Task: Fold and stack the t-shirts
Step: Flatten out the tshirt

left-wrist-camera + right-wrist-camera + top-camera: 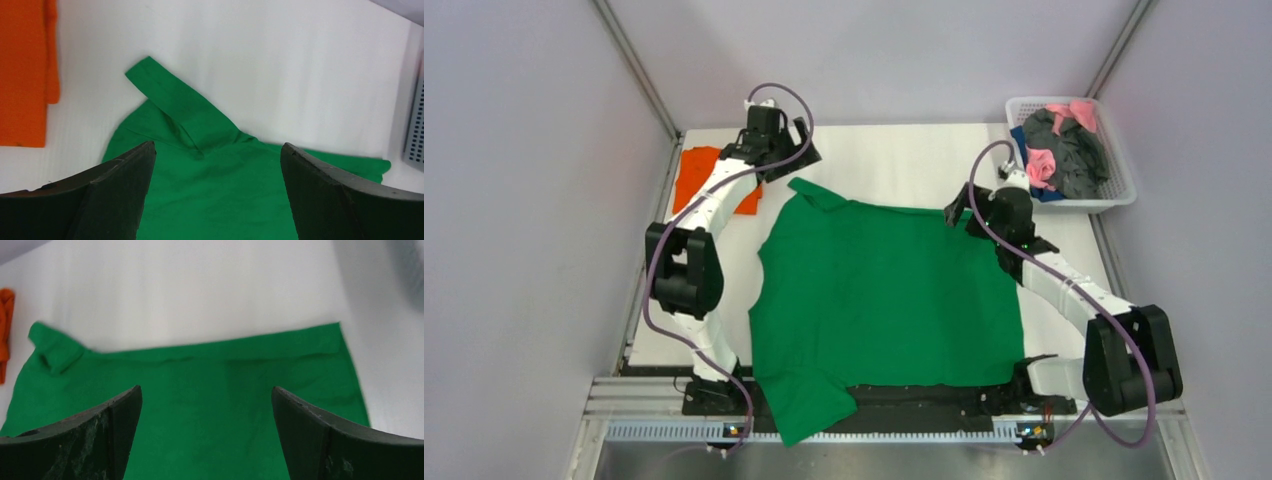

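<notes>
The bright green t-shirt [884, 295] lies spread on the white table, one sleeve hanging over the near edge and one sleeve folded at its far left corner [172, 97]. The orange t-shirt [699, 175] lies folded at the far left, also in the left wrist view [22, 75]. My left gripper [789, 165] is open and empty above the green shirt's far left corner [217, 150]. My right gripper [969, 212] is open and empty above the shirt's far right edge [205, 395]. The green shirt fills the lower half of the right wrist view [200, 390].
A white basket [1119, 190] at the far right corner holds pink, dark grey and blue garments. Its edge shows in the left wrist view [415, 130]. Grey walls close in the table on three sides. A metal rail [874, 430] runs along the near edge.
</notes>
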You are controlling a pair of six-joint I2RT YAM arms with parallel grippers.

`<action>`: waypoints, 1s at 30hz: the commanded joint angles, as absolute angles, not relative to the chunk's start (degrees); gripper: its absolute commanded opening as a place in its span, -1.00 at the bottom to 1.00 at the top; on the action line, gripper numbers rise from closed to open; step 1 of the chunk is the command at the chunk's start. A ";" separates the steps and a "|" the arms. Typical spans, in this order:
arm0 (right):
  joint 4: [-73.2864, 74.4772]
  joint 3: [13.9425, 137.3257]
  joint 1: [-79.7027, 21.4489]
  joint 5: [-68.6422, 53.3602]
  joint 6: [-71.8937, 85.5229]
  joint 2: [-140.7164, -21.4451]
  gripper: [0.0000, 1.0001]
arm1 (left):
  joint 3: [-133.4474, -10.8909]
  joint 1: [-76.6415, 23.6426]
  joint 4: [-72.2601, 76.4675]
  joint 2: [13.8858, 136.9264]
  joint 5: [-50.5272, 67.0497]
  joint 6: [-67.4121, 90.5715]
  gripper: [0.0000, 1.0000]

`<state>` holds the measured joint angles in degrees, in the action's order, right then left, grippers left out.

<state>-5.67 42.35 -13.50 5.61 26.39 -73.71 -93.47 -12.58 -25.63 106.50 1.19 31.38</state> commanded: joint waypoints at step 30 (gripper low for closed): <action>-11.62 35.44 -15.90 -8.96 30.92 -84.68 0.93 | -98.14 -16.87 -11.71 127.76 5.53 42.99 0.98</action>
<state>-9.89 33.74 -15.38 -8.71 30.72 -83.50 -94.76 -16.82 -15.64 125.43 3.88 41.30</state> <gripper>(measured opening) 0.973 0.987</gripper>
